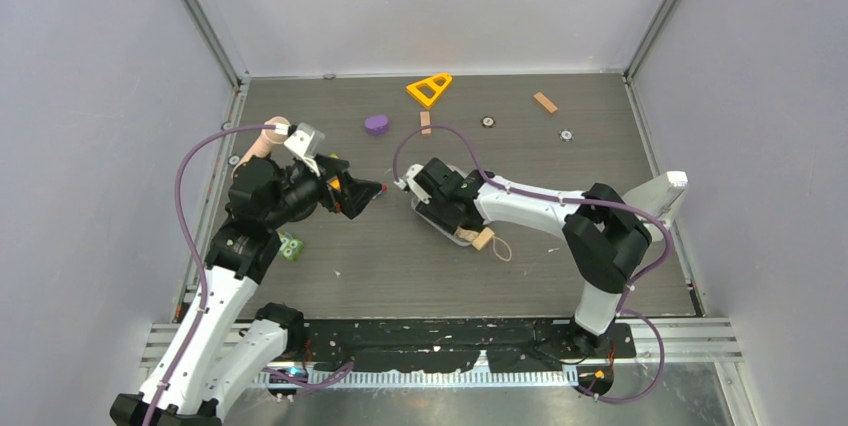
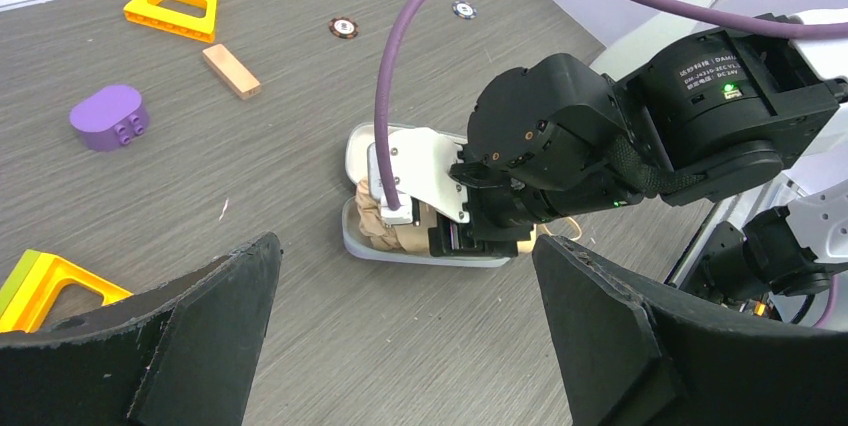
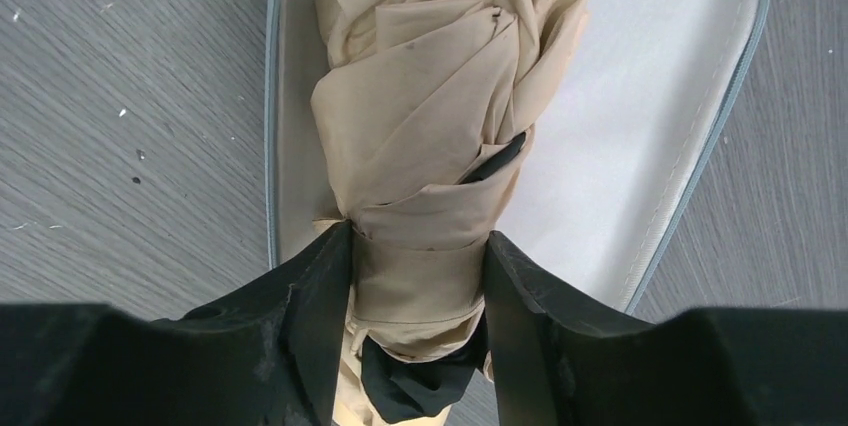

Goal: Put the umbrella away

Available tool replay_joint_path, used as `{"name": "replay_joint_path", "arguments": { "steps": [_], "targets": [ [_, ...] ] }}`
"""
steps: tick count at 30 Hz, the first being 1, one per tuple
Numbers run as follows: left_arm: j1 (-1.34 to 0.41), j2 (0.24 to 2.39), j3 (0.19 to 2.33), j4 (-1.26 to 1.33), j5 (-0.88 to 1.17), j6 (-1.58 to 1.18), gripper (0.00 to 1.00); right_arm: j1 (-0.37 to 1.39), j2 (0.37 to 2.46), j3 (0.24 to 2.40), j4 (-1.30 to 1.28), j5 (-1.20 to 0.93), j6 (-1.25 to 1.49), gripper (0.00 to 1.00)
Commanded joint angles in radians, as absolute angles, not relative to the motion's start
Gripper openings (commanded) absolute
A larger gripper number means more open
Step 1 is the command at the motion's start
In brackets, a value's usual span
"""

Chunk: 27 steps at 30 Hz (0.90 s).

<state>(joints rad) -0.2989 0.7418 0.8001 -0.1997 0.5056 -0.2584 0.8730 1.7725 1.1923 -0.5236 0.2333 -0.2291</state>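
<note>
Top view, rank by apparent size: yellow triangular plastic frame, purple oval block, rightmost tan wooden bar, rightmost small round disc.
1. yellow triangular plastic frame
2. purple oval block and rightmost tan wooden bar: about alike, not ranked
3. rightmost small round disc

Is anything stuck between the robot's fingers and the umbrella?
No, nothing visible. The right gripper has its fingers pressed against the umbrella on both sides. The umbrella is lying in the open case.
</note>
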Motion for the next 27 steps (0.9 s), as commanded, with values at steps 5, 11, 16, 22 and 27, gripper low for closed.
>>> {"name": "replay_joint_path", "arguments": {
  "steps": [5, 11, 16, 22, 27],
  "targets": [
    [-0.295, 0.743, 0.798, -0.184, 0.503, -0.268, 0.99, 0.876, 1.811, 1.194, -0.511, 0.159, -0.219, 0.23],
    [-0.294, 0.740, 0.798, -0.183, 0.503, -0.268, 1.00, 0.876, 1.741, 1.231, -0.564, 0.146, -0.179, 0.18],
    [-0.295, 0.740, 0.797, -0.184, 0.502, -0.268, 1.00, 0.876, 1.758, 1.212, -0.559, 0.153, -0.185, 0.26],
    [-0.295, 0.743, 0.798, -0.186, 0.502, -0.270, 0.99, 0.877, 1.763, 1.171, -0.548, 0.141, -0.165, 0.46],
    [-0.295, 0.745, 0.797, -0.183, 0.505, -0.273, 1.00, 0.878, 1.728, 1.158, -0.565, 0.093, -0.141, 0.63]
  ]
}}
